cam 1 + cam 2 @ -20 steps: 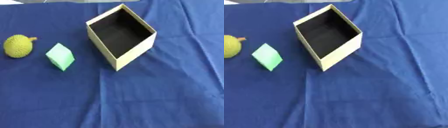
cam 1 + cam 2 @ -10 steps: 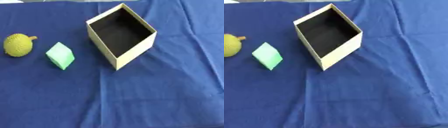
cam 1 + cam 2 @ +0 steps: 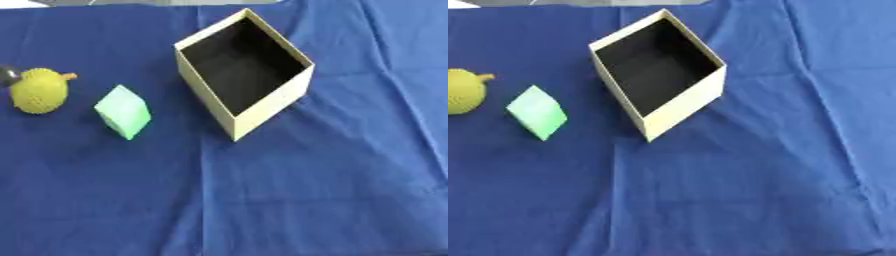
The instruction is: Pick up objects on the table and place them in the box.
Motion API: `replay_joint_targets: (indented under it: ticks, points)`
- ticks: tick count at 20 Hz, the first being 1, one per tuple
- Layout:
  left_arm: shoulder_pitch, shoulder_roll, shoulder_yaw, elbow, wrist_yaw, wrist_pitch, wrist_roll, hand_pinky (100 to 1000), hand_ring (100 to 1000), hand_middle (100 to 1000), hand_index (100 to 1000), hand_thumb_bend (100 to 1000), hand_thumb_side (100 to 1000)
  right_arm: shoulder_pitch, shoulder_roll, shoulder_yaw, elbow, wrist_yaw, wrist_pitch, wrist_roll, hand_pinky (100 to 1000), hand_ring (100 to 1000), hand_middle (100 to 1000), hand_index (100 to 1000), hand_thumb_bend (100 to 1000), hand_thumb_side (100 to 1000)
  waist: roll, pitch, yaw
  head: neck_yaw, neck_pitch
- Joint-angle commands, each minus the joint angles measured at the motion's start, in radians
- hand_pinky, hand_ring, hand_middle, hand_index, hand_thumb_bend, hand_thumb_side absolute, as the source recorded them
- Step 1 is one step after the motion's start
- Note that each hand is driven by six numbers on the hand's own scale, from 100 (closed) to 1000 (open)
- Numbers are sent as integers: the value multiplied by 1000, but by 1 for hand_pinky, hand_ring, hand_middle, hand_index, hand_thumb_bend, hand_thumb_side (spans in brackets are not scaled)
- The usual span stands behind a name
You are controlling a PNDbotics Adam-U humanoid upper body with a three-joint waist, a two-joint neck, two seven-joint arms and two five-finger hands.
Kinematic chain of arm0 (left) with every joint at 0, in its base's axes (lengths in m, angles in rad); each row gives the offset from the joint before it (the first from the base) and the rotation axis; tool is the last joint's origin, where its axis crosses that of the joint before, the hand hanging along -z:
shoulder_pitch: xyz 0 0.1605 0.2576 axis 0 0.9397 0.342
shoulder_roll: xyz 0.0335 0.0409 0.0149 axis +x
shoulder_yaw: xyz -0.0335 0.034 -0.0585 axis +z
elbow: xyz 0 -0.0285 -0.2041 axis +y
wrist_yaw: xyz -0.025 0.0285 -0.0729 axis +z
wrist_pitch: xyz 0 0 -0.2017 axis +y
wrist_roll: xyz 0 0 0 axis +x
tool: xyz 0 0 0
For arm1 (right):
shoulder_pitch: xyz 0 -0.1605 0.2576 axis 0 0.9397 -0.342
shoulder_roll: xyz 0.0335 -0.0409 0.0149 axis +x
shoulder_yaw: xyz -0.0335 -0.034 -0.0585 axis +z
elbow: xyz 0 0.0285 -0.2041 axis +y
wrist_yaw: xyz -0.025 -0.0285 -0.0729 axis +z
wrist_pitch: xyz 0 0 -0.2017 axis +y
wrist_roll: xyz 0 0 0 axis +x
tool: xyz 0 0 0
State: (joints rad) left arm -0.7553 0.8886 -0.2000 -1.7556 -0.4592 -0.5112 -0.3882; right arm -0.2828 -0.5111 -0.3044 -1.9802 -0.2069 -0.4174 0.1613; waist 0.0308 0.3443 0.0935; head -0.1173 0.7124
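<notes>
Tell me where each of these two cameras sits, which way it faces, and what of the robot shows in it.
Left eye view: in the head, looking down on the blue tablecloth; a dark tip at the left edge by the bumpy yellow-green fruit may be a robot hand.
Right eye view: beside it, looking down too; no robot body shows.
Both share the open cream cardboard box, the light green block and the fruit.

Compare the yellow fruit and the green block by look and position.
The yellow fruit is round, bumpy and has a short stem; the green block is flat-faced with sharp edges. The fruit lies farther left; the block lies nearer the box. Both rest on the blue cloth, outside the box.
</notes>
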Motion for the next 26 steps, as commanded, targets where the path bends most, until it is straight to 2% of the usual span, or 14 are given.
replay_joint_targets:
  ticks: [1, 11, 16, 24, 26]
  points:
    - [-39, -2, -53, 4, 72, -14, -92, 910, 997, 922, 949, 450, 521, -16, -11, 0, -20, -15, 5, 8, 859, 767, 528, 731, 100, 605, 4, -24, -2, 8, 1]
    - [-116, -85, -118, 36, 239, -3, -317, 919, 1000, 959, 963, 433, 436, -17, 0, 3, -20, -26, 19, 27, 861, 766, 525, 730, 100, 608, 10, -25, -10, 9, 1]
    - [-141, -111, -137, 35, 224, 11, -377, 924, 1000, 957, 958, 426, 421, -14, 6, 3, -20, -27, 25, 32, 862, 764, 523, 729, 100, 609, 10, -23, -11, 12, 0]
    - [-126, -98, -174, 37, 151, 51, -379, 920, 1000, 955, 960, 432, 406, -13, 5, 3, -20, -27, 26, 39, 862, 764, 521, 729, 100, 609, 11, -18, -13, 9, -11]
    - [-120, -98, -186, 44, 146, 62, -377, 920, 1000, 959, 961, 432, 430, -13, 5, 4, -20, -28, 25, 41, 862, 763, 521, 729, 100, 609, 10, -16, -13, 9, -15]
